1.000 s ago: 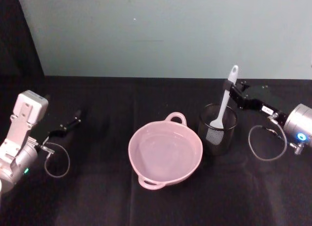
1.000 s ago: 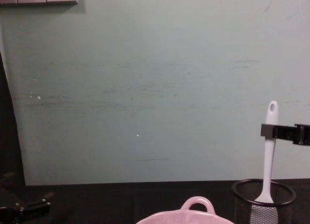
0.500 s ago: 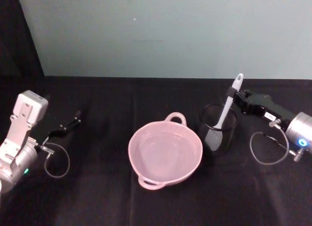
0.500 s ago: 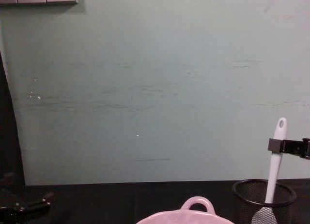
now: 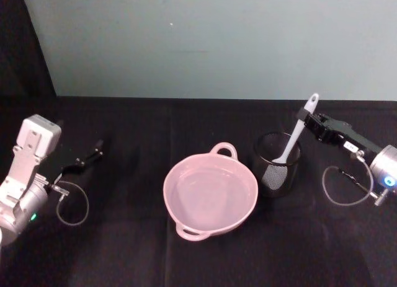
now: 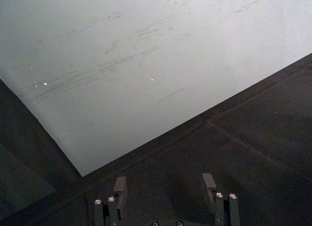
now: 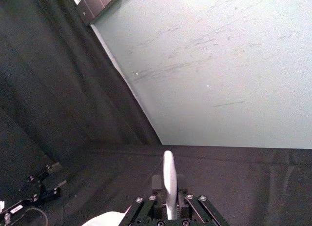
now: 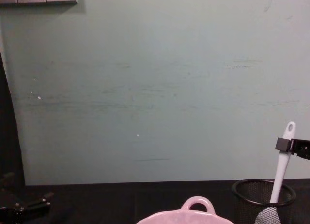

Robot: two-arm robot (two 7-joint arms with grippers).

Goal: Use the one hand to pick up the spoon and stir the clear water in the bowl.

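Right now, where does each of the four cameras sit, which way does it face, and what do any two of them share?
Head view: high, looking down at the pink bowl, mesh cup, both arms; right gripper holds the spoon.
Chest view: low, facing the wall across the table; bowl rim, cup, spoon, right gripper.
Left wrist view: over the left gripper, open, toward cloth and wall.
Right wrist view: along the clamped spoon handle toward the wall.
Shared: head and chest both show the spoon tilted in the cup.

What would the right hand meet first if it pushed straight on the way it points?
Beyond the spoon it already grips, the right hand probably meets only the wall or dark curtain; the mesh cup sits lower, though depth is unclear.
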